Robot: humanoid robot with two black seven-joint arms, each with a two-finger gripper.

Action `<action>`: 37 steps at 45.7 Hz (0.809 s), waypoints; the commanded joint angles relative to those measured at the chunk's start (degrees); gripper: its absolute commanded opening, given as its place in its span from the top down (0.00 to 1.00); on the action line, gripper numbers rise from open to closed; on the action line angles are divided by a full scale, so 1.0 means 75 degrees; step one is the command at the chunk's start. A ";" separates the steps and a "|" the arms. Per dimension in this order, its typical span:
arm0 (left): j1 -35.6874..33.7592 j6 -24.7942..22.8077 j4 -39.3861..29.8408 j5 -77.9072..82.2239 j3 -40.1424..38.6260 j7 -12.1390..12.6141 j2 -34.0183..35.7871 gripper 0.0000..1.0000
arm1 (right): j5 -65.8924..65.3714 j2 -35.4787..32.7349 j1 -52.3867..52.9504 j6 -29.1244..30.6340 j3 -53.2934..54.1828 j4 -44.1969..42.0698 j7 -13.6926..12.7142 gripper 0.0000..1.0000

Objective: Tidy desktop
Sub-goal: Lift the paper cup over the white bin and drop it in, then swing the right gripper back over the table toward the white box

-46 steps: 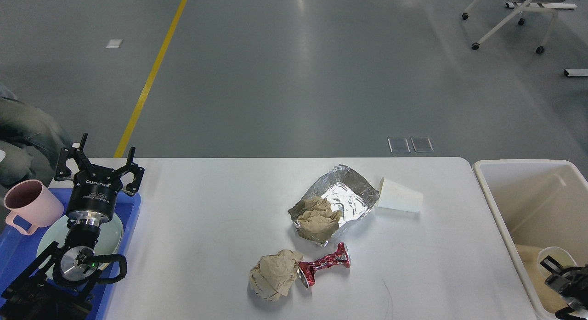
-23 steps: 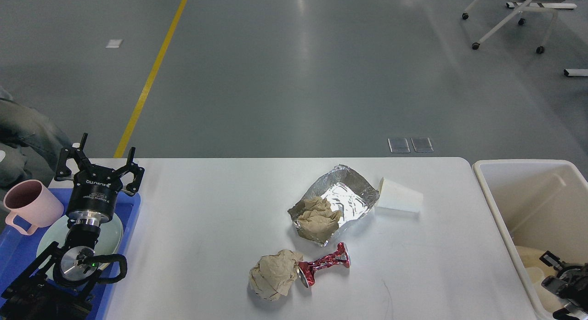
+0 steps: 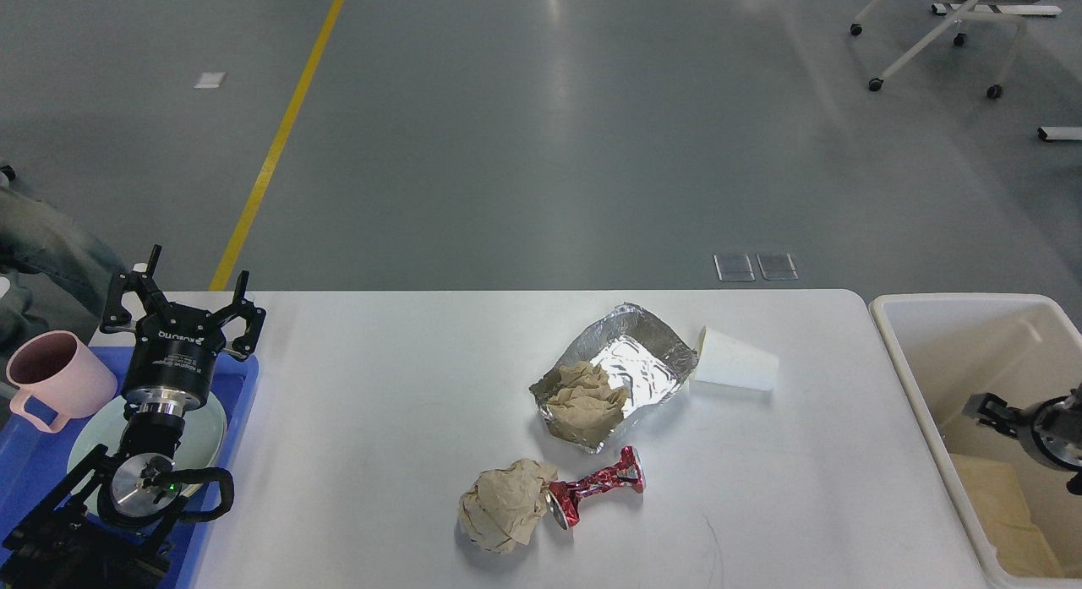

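— So, how is the desktop (image 3: 380, 386) laid out?
— Its long axis is seen running left to right across the lower view.
— And the grippers?
— The left gripper (image 3: 180, 297) is held spread open over the blue tray (image 3: 245, 386); the right gripper (image 3: 985, 406), inside the cream bin (image 3: 896, 335), cannot be read.

Smooth matt white bench (image 3: 380, 403); glossy crinkled foil tray (image 3: 630, 361); rough crumpled brown paper (image 3: 505, 506); shiny crushed red metal can (image 3: 596, 488); matt pink plastic mug (image 3: 55, 378), as I see them.
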 commanded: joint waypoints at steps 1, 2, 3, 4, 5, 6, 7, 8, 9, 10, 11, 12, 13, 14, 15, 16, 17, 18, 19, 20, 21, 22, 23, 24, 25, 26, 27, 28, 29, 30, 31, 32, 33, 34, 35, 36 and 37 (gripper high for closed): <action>-0.0001 0.0000 0.0000 0.0001 0.0000 0.0000 0.0011 0.04 | -0.0930 -0.0534 0.1685 0.0575 -0.0219 0.1685 -0.0014 0.00; -0.0001 0.0000 0.0000 0.0001 0.0000 0.0000 -0.0001 0.04 | -0.1001 -0.0592 0.2024 0.0738 -0.0370 0.1943 -0.0014 0.00; -0.0001 0.0000 0.0000 0.0001 0.0000 0.0012 -0.0001 0.04 | -0.1025 -0.0604 0.2376 0.0926 -0.0569 0.2166 -0.0014 0.00; -0.0001 0.0000 0.0000 0.0001 0.0000 0.0012 -0.0001 0.04 | -0.1036 -0.0581 0.2727 0.1125 -0.0803 0.2377 -0.0014 0.00; -0.0001 0.0000 0.0000 0.0001 0.0000 0.0012 -0.0001 0.04 | -0.1036 -0.0535 0.3102 0.1370 -0.1026 0.2553 -0.0003 0.00; -0.0001 0.0000 0.0000 0.0001 0.0000 0.0012 0.0011 0.04 | -0.1036 -0.0499 0.3489 0.1605 -0.1225 0.2729 -0.0002 0.00; -0.0001 0.0000 0.0000 0.0001 0.0000 0.0000 -0.0001 0.04 | -0.1013 -0.0429 0.3864 0.1851 -0.1413 0.2893 -0.0002 0.00; -0.0001 0.0000 0.0000 0.0001 0.0000 0.0012 0.0011 0.04 | -0.1001 -0.0336 0.4227 0.2085 -0.1566 0.3046 -0.0002 0.00; -0.0001 0.0000 0.0000 0.0001 0.0000 0.0012 -0.0001 0.04 | -0.0990 -0.0231 0.4579 0.2355 -0.1706 0.3175 -0.0002 0.00; -0.0001 0.0000 0.0000 0.0001 0.0000 0.0012 -0.0001 0.04 | -0.0990 -0.0090 0.4896 0.2624 -0.1812 0.3304 -0.0002 0.00; -0.0001 0.0000 0.0000 0.0001 0.0000 0.0012 -0.0001 0.04 | -0.0990 0.0039 0.5212 0.2894 -0.1894 0.3410 -0.0002 0.00; -0.0001 0.0000 0.0000 0.0001 0.0000 0.0012 0.0011 0.04 | -0.0978 0.0179 0.5529 0.3198 -0.1965 0.3504 -0.0002 0.00; -0.0001 0.0000 0.0000 0.0001 0.0000 0.0012 0.0011 0.04 | -0.0978 0.0297 0.5822 0.3479 -0.1989 0.3586 -0.0002 0.00; -0.0001 0.0000 0.0000 0.0001 0.0000 0.0012 0.0011 0.04 | -0.0978 0.0425 0.6091 0.3807 -0.2024 0.3656 -0.0002 0.00; -0.0001 0.0000 0.0000 0.0001 0.0000 0.0012 -0.0001 0.04 | -0.0978 0.0543 0.6361 0.4124 -0.2036 0.3715 -0.0002 0.00; -0.0001 0.0000 0.0000 0.0001 0.0000 0.0012 -0.0001 0.04 | -0.0966 0.0671 0.6677 0.4463 -0.2059 0.3797 -0.0002 0.00; -0.0001 0.0000 0.0000 0.0001 0.0000 0.0012 -0.0001 0.04 | -0.0978 0.0777 0.6959 0.4826 -0.2071 0.3902 -0.0002 0.00; -0.0001 0.0000 0.0000 0.0001 0.0000 0.0012 -0.0001 0.04 | -0.0978 0.0906 0.7228 0.5155 -0.2071 0.4031 -0.0002 0.00; -0.0001 0.0000 0.0000 0.0001 0.0000 0.0012 -0.0001 0.04 | -0.0978 0.1035 0.7498 0.5448 -0.2071 0.4171 -0.0002 0.00; -0.0001 0.0000 0.0000 0.0001 0.0000 0.0012 -0.0001 0.04 | -0.0966 0.1210 0.7767 0.5695 -0.2083 0.4346 -0.0002 0.00; -0.0001 0.0000 0.0000 0.0001 0.0000 0.0000 -0.0001 0.04 | -0.0966 0.1363 0.8048 0.5906 -0.2083 0.4522 -0.0002 0.00; 0.0011 0.0000 0.0000 0.0001 0.0000 0.0012 -0.0001 0.04 | -0.0966 0.1492 0.8295 0.6070 -0.2083 0.4744 -0.0014 0.00; -0.0001 0.0000 0.0000 0.0001 0.0000 0.0012 -0.0001 0.04 | -0.0955 0.1597 0.8541 0.6188 -0.2071 0.4967 -0.0014 0.00; 0.0011 0.0000 0.0000 0.0001 0.0000 0.0000 -0.0001 0.04 | -0.0954 0.1657 0.8775 0.6247 -0.2048 0.5190 -0.0014 0.00; -0.0001 0.0000 0.0000 0.0001 0.0000 0.0012 -0.0001 0.04 | -0.0931 0.1680 0.9021 0.6248 -0.2036 0.5401 -0.0014 0.00; 0.0011 0.0000 0.0000 0.0001 0.0000 0.0000 -0.0001 0.04 | -0.0896 0.1681 0.9268 0.6248 -0.2001 0.5612 -0.0014 0.00; 0.0011 0.0000 0.0000 0.0001 0.0000 0.0000 -0.0001 0.04 | -0.0815 0.1692 0.9490 0.6248 -0.1978 0.5799 -0.0014 0.00; 0.0011 0.0000 0.0000 0.0001 0.0000 0.0000 -0.0001 0.04 | -0.0698 0.1692 0.9736 0.6248 -0.1966 0.5964 -0.0014 0.00; 0.0011 0.0000 0.0000 0.0001 0.0000 0.0000 -0.0001 0.04 | -0.0557 0.1716 0.9959 0.6248 -0.1966 0.6128 -0.0014 0.00; 0.0011 0.0000 0.0000 0.0001 0.0000 0.0000 -0.0001 0.04 | -0.0370 0.1727 1.0182 0.6248 -0.1966 0.6257 -0.0014 0.00; 0.0011 0.0000 0.0000 0.0001 0.0000 0.0000 -0.0001 0.04 | -0.0183 0.1739 1.0381 0.6248 -0.1954 0.6374 -0.0014 0.00; 0.0011 0.0000 0.0000 0.0001 0.0000 0.0000 -0.0001 0.04 | -0.0019 0.1751 1.0534 0.6248 -0.1954 0.6468 -0.0014 0.00; 0.0011 0.0000 0.0000 0.0001 0.0000 0.0000 -0.0001 0.04 | 0.0122 0.1774 1.0675 0.6248 -0.1942 0.6551 -0.0014 0.00; 0.0011 0.0000 0.0000 0.0001 0.0000 0.0000 -0.0001 0.04 | 0.0263 0.1809 1.0781 0.6248 -0.1942 0.6621 -0.0014 0.00; -0.0001 0.0000 0.0000 0.0001 0.0000 0.0000 -0.0001 0.04 | 0.0369 0.1844 1.0863 0.6248 -0.1942 0.6668 -0.0014 0.00; 0.0011 0.0000 0.0000 0.0001 0.0000 0.0000 -0.0001 0.04 | 0.0439 0.1856 1.0910 0.6236 -0.1942 0.6692 -0.0014 0.00; -0.0001 0.0000 0.0000 0.0001 0.0000 0.0000 -0.0001 0.04 | 0.0486 0.1880 1.0934 0.6236 -0.1942 0.6704 -0.0014 0.00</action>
